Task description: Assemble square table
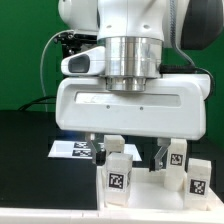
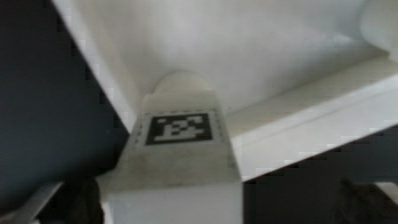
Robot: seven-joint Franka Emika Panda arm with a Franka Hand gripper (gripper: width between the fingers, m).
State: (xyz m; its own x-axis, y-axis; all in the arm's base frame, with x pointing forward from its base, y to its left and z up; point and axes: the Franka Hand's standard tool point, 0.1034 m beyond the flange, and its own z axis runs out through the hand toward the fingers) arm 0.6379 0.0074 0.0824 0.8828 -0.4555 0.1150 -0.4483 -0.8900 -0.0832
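Note:
My gripper point(image 1: 128, 153) hangs low over the white square tabletop point(image 1: 150, 205), its jaws open. In the wrist view a white stubby leg point(image 2: 175, 165) with a black-and-white tag stands between the fingertips point(image 2: 71, 203). It is close to one finger and apart from the other. The gripper point(image 2: 217, 208) is not closed on it. In the exterior view several tagged legs stand upright on the tabletop: one at the front point(image 1: 118, 178), one behind it point(image 1: 114, 147), and two on the exterior view's right point(image 1: 178, 156) point(image 1: 197, 180). The white panel point(image 2: 267, 50) fills only part of the wrist view.
The marker board point(image 1: 72, 150) lies flat on the black table on the exterior view's left, behind the tabletop. A black stand with cables point(image 1: 72, 42) is at the back before a green backdrop.

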